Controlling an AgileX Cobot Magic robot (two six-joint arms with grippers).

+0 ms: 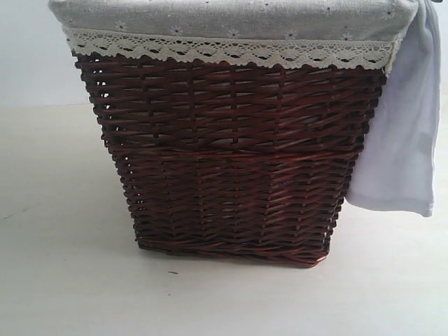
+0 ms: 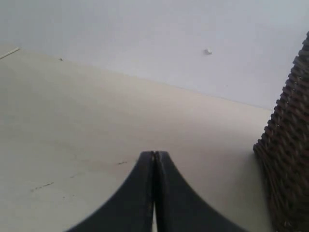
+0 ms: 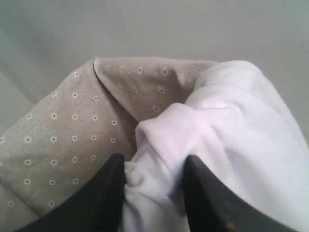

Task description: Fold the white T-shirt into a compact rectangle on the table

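Bare lab-type setup w/ plain cream table [image 1: 63, 273], blank white wall [image 2: 145, 34], wicker basket [image 1: 231, 175].

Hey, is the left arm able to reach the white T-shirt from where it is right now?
Probably not directly. The left gripper sits shut over the table, and the wicker basket stands between it and the white T-shirt, which hangs off the basket's far right side.

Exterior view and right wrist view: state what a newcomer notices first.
A dark wicker basket fills the exterior view, standing on the table, floral liner folded over its rim. The white T-shirt hangs down its right side, a bunch of it caught in the right gripper.
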